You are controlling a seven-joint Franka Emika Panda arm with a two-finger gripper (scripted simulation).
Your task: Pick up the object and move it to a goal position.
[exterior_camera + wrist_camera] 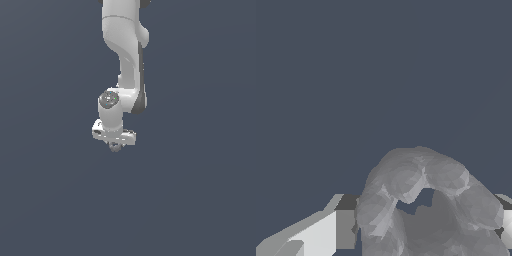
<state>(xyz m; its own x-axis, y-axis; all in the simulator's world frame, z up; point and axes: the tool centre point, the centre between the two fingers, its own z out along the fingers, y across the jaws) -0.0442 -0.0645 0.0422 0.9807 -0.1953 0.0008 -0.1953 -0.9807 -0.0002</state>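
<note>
In the exterior view the white arm hangs down from the top, and my gripper (115, 145) points downward at the middle of the picture. The object (115, 148), a tiny grey lumpy piece, sits right at the fingertips. In the wrist view the object (406, 180) fills the space between the fingers; it is grey and knobbly with a small gap in its middle. One light finger (331, 232) touches its one side, and the other finger (507, 222) shows at the picture's edge against its other side. The gripper (423, 232) is shut on the object.
Only a plain dark blue-grey surface shows around the arm in both views. No other objects, containers, edges or goal marker are in view.
</note>
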